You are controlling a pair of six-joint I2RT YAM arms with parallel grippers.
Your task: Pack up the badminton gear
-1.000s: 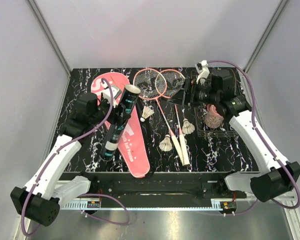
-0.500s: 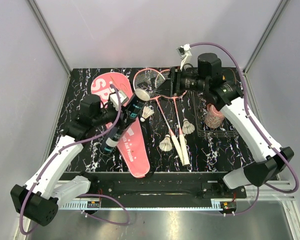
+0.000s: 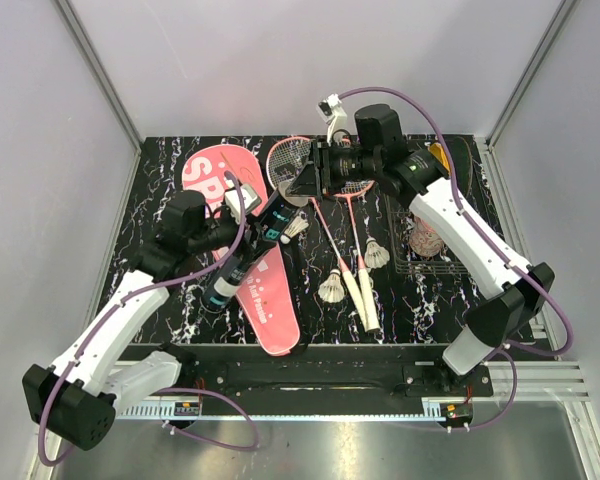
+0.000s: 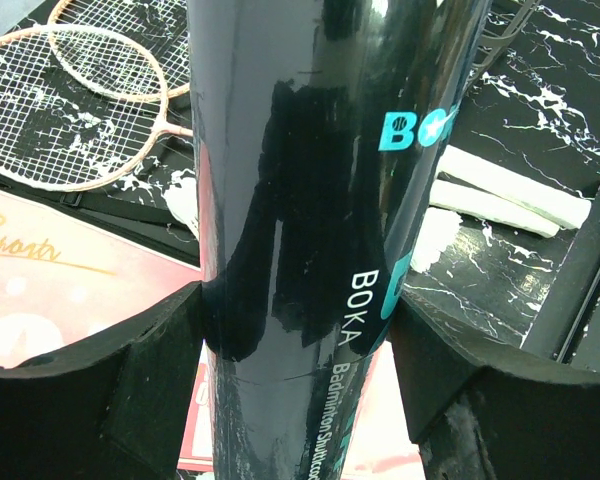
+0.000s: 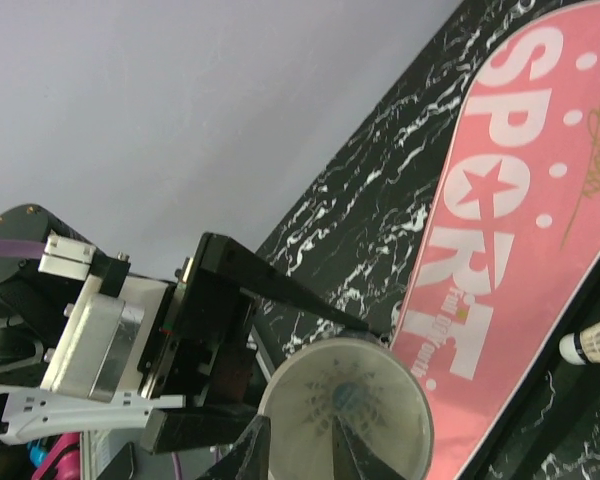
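Note:
My left gripper (image 3: 248,222) is shut on the black tube (image 4: 310,200) and holds it tilted over the pink "SPORT" cover (image 3: 255,285). The tube's white capped end (image 5: 345,405) points up and right. My right gripper (image 3: 305,182) is open, its tips just in front of that cap, one beside the rim and one over its face. Two pink rackets (image 3: 298,165) lie at the back middle, heads partly under the right arm, white handles (image 3: 361,290) toward me. Three shuttlecocks lie loose: one (image 3: 296,227) by the tube, two (image 3: 377,255) (image 3: 332,288) by the handles.
A small pinkish cup (image 3: 425,240) stands on a black wire rack (image 3: 435,268) at the right. A yellow disc (image 3: 438,154) peeks out behind the right arm. White walls close in the black marbled table (image 3: 440,310).
My right arm has swung left from over the cup to the tube's capped end. My left arm has tipped the tube to the right, toward the right gripper.

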